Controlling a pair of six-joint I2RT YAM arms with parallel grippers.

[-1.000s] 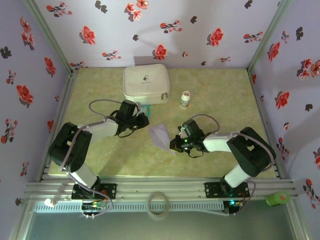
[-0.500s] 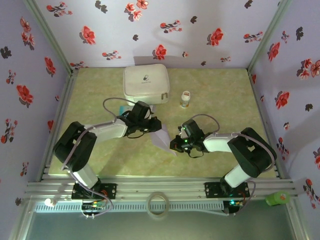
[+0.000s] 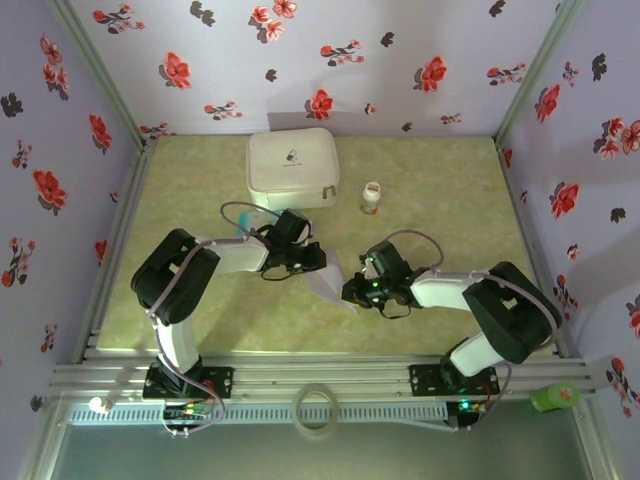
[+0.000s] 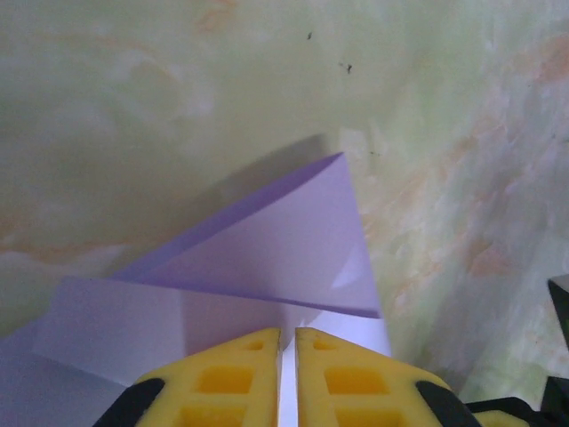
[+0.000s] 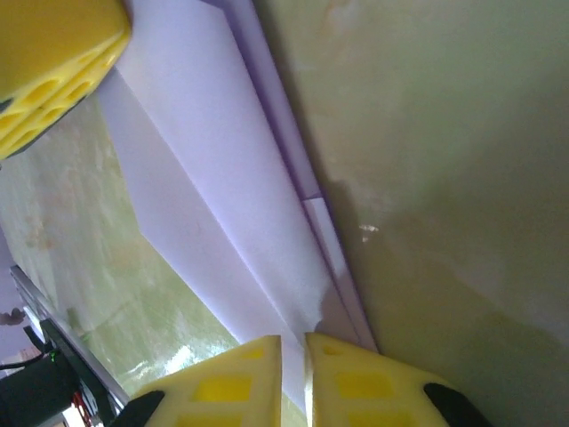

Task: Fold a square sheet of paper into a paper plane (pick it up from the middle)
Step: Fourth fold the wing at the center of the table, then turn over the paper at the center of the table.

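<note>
The folded lavender paper plane [image 3: 327, 281] lies on the table between both arms, a pointed flap standing up from it [image 4: 267, 249]. My left gripper [image 3: 317, 263] is at its upper left edge. Its yellow fingers [image 4: 240, 374] stand almost together with a paper edge in the slim gap, so the left gripper [image 4: 287, 334] is shut on the plane. My right gripper [image 3: 349, 292] is at the lower right tip. In the right wrist view the long folded layers [image 5: 222, 196] run into the narrow gap of the right gripper [image 5: 293, 342], with a left finger [image 5: 53, 71] at the far end.
A white zip case [image 3: 292, 167] lies at the back, with a small white bottle [image 3: 371, 198] to its right. A teal packet [image 3: 246, 222] peeks out behind the left arm. A tape ring [image 3: 318, 408] and a green object [image 3: 553, 397] sit beyond the near rail.
My left gripper has swung right from beside the teal packet onto the plane's upper left edge. The right gripper has stayed at the lower right tip.
</note>
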